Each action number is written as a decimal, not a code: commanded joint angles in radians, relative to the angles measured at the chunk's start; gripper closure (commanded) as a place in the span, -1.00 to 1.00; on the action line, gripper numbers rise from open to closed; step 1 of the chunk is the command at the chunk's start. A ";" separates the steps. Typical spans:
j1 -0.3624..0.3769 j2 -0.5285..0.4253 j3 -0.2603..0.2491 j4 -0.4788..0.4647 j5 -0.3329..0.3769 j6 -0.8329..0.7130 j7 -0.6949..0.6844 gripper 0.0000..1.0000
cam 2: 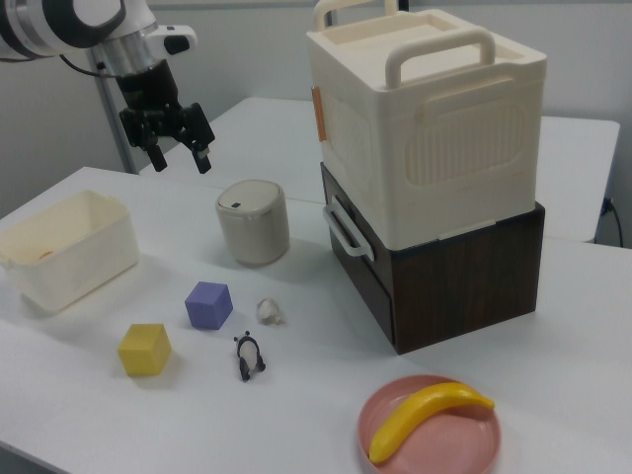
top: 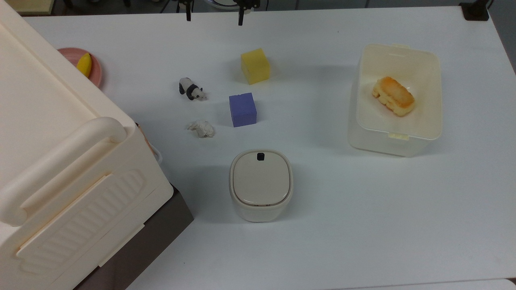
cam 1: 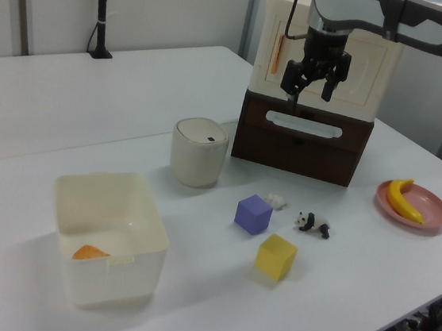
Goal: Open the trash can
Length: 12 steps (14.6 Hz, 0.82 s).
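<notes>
Trash can (top: 261,185), lid closed, stands on the white table (top: 363,233) near the middle of the top view, just right of the big cream box (top: 60,161) that sits on a dark brown drawer unit (cam 2: 454,276); no long axis is evident, since the body is a rounded square standing upright, and its small black button (top: 260,156) points toward the top view's far edge, facing the purple block (top: 242,109). Largest of the surrounding items is the cream box with its thick handle, followed by the open cream tub (top: 395,98) holding a piece of bread (top: 393,96) at the top view's right, then the pink plate (cam 2: 430,427) with a banana (cam 2: 427,417). Smaller still are the yellow block (top: 255,65), the purple block, the toy panda (top: 192,89) and a crumpled paper scrap (top: 201,128). Gripper (cam 2: 175,144) hangs high above the table in the right view, left of and above the can, its two fingers spread wide and holding nothing. Likely risks, judged from this arrangement: a descent that misses the small button would press the flat lid without releasing it; an off-centre or slanted push could slide or tip the light can; and wide fingers could straddle the button instead of pressing it.
</notes>
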 commanded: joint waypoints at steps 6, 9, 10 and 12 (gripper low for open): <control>-0.005 -0.007 -0.008 0.003 0.022 -0.007 -0.042 -1.00; 0.000 -0.010 -0.003 0.003 0.020 -0.009 -0.042 -1.00; 0.002 -0.010 -0.003 0.003 0.020 -0.009 -0.042 -1.00; 0.003 -0.012 -0.001 0.003 0.019 -0.009 -0.042 -1.00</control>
